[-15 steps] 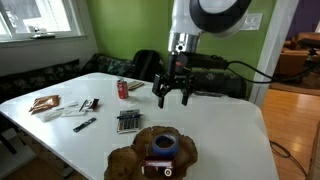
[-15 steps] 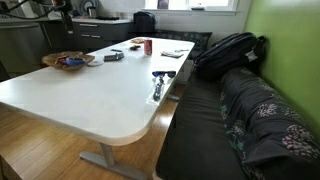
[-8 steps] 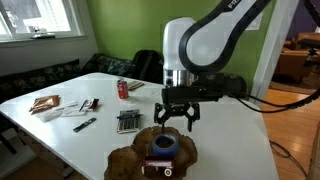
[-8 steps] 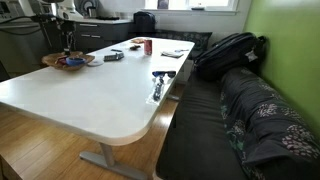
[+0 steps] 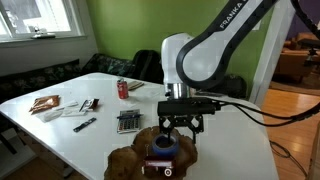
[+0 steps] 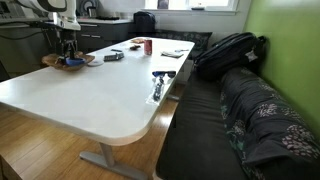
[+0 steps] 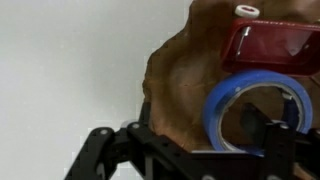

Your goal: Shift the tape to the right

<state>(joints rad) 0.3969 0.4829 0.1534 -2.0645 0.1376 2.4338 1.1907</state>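
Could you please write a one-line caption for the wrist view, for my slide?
Open gripper above the blue tape, which lies on a brown dish next to a dark red box.

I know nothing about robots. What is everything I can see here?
table: one, white, beside the bench.
tape: one, blue ring, on the tray.
box: one, dark red, on the tray beside the tape.
tray: one, brown, near the table's edge.
soda can: one, red, upright on the table.
calculator-like gadget: one, dark, between can and tray.
papers: a few, mixed colours, on the table beyond the gadget.
backpack: one, black, on the bench.
arm: one, white, bent over the table.
hand: one, black, open, just above the tape.
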